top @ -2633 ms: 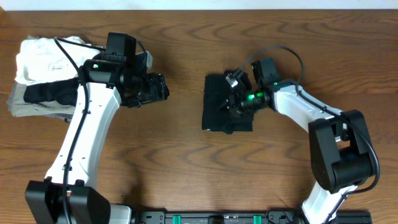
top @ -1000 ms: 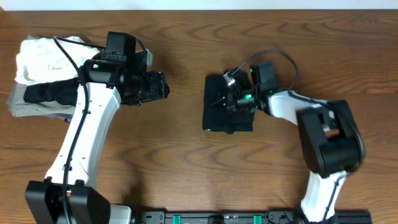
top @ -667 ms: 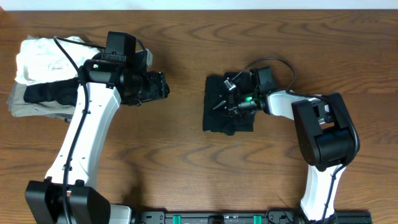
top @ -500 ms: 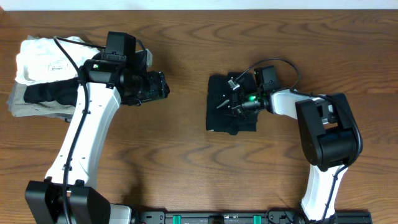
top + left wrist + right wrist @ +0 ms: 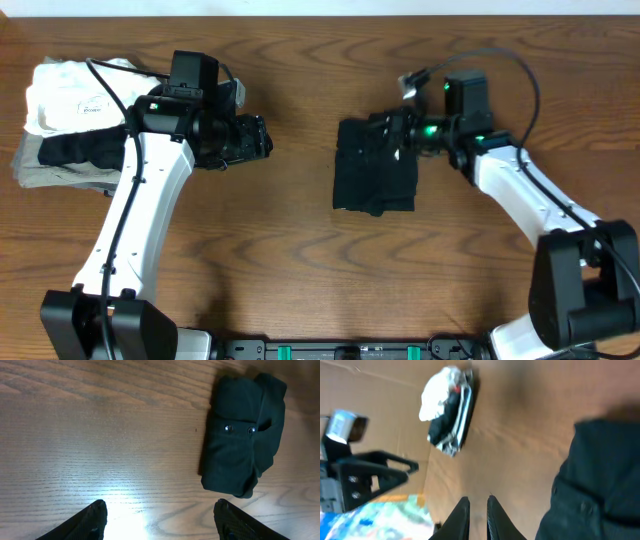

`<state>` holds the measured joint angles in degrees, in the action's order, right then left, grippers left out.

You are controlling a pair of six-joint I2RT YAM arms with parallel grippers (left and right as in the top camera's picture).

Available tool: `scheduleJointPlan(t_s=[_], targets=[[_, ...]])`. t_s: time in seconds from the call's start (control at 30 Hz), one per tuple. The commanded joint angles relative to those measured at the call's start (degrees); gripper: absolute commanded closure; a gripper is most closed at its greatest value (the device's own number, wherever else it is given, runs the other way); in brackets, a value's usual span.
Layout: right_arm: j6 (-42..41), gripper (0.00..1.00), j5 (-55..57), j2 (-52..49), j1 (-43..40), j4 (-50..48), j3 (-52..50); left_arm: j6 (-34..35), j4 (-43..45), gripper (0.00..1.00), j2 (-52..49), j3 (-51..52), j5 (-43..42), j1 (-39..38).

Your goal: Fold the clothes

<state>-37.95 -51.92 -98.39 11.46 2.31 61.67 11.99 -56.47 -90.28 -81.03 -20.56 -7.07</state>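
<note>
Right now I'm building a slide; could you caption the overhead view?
Folded black garment on a wooden table, right hand at its top edge, left hand open near stacked garments.

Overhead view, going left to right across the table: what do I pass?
stack of folded garments → left gripper → folded black garment

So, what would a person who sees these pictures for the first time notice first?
Probably the folded black garment, a dark bundle lying in the middle of the wooden table. Next, the right claw hangs over its upper right corner, and a pile of folded garments, white on top, sits at the table's far left.
</note>
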Motion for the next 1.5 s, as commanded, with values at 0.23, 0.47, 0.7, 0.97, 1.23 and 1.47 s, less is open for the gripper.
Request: scheduleJointPlan(t_s=[0.23, 0.47, 0.7, 0.97, 1.23, 1.47], targets=[[-4.1, 0.92, -5.8, -11.1, -1.2, -13.0, 0.0, -0.5, 0.0, 0.30, -0.4, 0.2, 0.7, 0.2], [-8.3, 0.93, -9.3, -23.0, -0.5, -25.5, 0.0, -0.5, 0.0, 0.30, -0.4, 0.2, 0.7, 0.2], [-8.3, 0.94, -8.8, -29.0, -1.0, -26.4, 0.2, -0.5, 0.0, 0.29, -0.4, 0.2, 0.7, 0.2], [-9.2, 0.89, -10.3, -18.3, -3.2, -28.8, 1.8, -2.4, 0.0, 0.30, -0.6, 0.2, 0.7, 0.1], [-3.1, 0.05, -9.3, 3.6, -7.8, -17.0, 1.9, -4.1, 1.6, 0.29, -5.3, 0.3, -2.0, -0.3], [10.0, 0.01, 27.3, 18.3, -9.6, 18.0, 1.9, -11.2, 6.3, 0.29, -12.7, 0.3, -17.2, -0.8]])
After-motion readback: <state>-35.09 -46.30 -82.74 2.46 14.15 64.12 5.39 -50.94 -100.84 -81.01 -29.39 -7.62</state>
